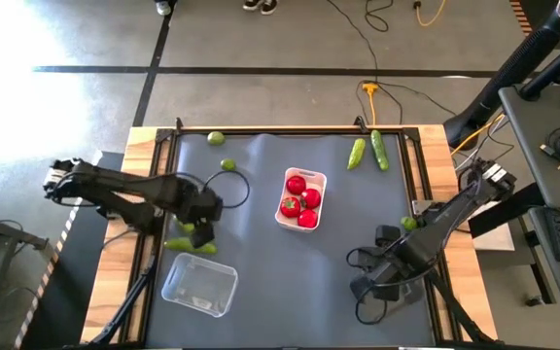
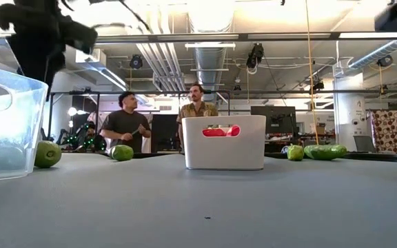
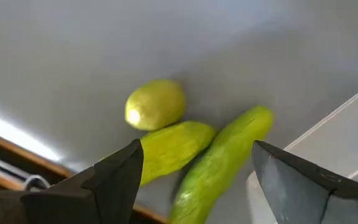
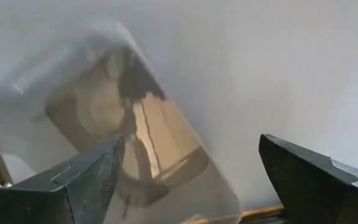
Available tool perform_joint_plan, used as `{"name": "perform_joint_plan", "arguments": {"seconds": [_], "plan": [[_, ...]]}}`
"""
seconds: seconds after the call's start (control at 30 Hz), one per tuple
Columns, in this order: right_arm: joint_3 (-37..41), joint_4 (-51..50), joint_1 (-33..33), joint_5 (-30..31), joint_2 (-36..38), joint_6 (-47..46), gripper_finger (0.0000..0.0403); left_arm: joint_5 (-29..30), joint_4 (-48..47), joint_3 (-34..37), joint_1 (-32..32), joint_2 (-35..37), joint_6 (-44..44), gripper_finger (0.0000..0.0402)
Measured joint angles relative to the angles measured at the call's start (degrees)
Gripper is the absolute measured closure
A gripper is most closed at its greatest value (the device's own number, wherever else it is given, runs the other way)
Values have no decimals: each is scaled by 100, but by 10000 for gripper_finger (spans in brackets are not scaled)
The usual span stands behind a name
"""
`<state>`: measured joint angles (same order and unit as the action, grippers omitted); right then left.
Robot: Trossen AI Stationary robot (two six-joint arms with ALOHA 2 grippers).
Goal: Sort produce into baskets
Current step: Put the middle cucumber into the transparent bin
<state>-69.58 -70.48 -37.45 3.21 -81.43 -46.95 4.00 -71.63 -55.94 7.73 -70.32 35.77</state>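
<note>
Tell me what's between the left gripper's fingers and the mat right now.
In the left wrist view, the left gripper hangs open over two cucumbers lying side by side, a lime just beyond them and the clear tray alongside.

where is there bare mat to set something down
Free: the mat's middle between the white tray and clear tray, and behind the white tray. Crowded: by the left claw over two cucumbers and a lime.
</note>
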Motion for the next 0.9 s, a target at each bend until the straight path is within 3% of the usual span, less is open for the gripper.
{"name": "perform_joint_plan", "arguments": {"seconds": [0.13, 0.4, 0.67, 0.9], "plan": [[-447, -314, 0, 677, 235, -413, 39, -46, -369, 14, -454, -317, -1345, 119], [-929, -332, 0, 1938, 536, -1455, 39, 215, -707, 378, -461, -683, -4021, 119], [-873, -314, 0, 2244, 411, -1543, 39, 135, -583, 948, -436, -709, -4429, 96], [-802, -286, 0, 2237, 260, -1593, 39, 123, -33, 925, -425, -683, -4927, 75]]}}
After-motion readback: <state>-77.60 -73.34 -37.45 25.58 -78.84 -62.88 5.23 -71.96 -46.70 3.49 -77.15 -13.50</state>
